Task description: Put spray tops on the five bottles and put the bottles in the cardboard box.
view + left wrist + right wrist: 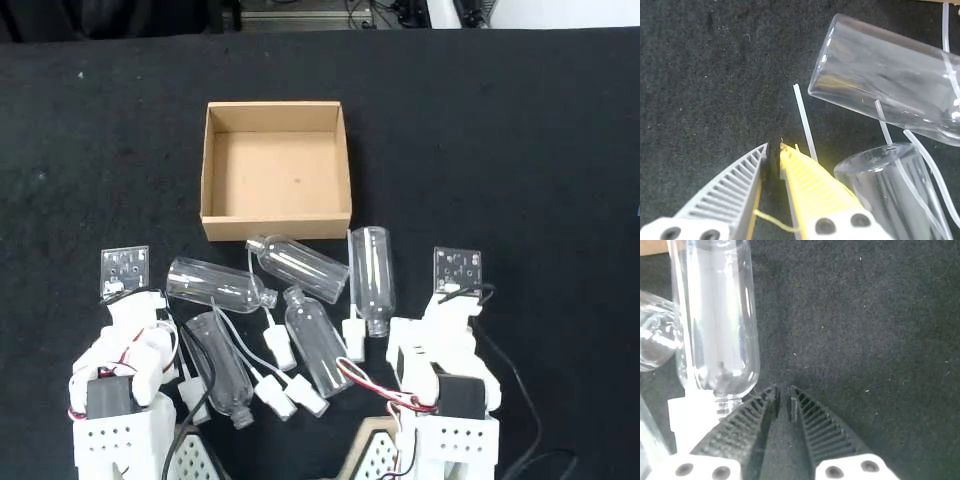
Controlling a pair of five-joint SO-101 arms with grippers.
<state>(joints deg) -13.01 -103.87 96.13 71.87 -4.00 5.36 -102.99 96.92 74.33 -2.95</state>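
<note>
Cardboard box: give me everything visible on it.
The cardboard box is brown, roughly square, shallow and open-topped, with no flaps showing. It sits upright on the black table cover, and its inside is empty. In the high view, the nearest clear bottle lies on its side just by the box's near wall; whether they touch cannot be told.

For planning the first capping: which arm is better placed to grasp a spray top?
Probably right: the right gripper lies beside a white spray top and the neck of a bottle, while the left gripper faces bottle bases and a thin tube.
</note>
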